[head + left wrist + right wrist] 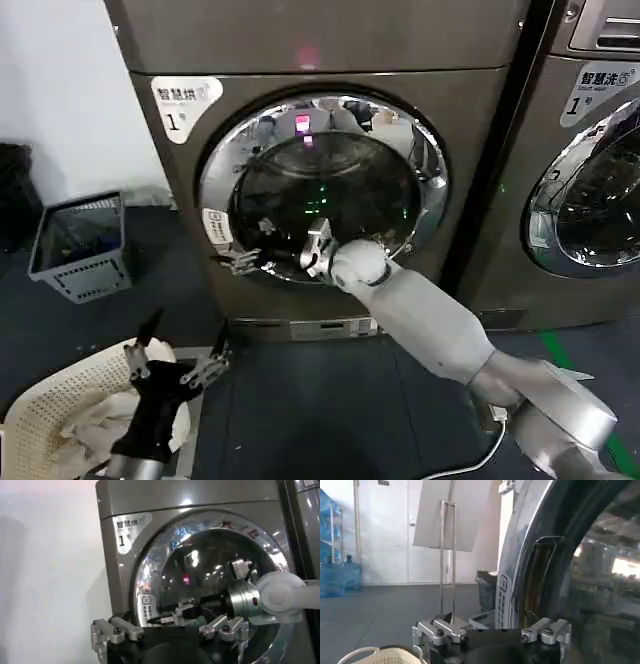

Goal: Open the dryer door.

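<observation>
The dryer door sat closed on the front of the bronze-brown dryer, its chrome rim flush against the machine. The right gripper reached across the dark glass to the rim's lower left edge, fingers spread; whether they touched the rim was hard to tell. The left gripper hung low, wide apart, above a cream laundry basket

Head high; wrists facing dryer door
</observation>
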Tool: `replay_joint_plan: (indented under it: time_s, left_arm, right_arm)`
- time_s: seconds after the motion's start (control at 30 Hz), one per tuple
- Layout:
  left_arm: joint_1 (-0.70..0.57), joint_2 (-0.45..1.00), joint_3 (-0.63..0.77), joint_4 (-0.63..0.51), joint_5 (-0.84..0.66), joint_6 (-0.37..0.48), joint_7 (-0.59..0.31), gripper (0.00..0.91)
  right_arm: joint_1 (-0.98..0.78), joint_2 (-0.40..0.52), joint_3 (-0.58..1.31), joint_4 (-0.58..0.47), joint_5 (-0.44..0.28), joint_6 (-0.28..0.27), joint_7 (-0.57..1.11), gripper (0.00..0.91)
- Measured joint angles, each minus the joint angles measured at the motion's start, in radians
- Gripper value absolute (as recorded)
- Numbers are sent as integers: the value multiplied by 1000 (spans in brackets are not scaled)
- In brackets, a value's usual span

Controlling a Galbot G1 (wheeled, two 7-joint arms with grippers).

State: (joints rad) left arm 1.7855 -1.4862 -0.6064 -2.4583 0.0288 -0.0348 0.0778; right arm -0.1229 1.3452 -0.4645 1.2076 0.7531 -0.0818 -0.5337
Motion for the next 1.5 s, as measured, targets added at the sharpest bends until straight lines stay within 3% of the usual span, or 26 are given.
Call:
replay_joint_plan:
  time_s: [0.9, 1.5]
  left_arm:
    - [-93, 53, -124, 39, -140, 38, -1, 907]
    - [-246, 199, -279, 182, -380, 91, 17, 907]
  right_arm:
    - [27, 23, -31, -74, 13, 2, -188, 907]
    - [11, -110, -94, 63, 73, -13, -377, 907]
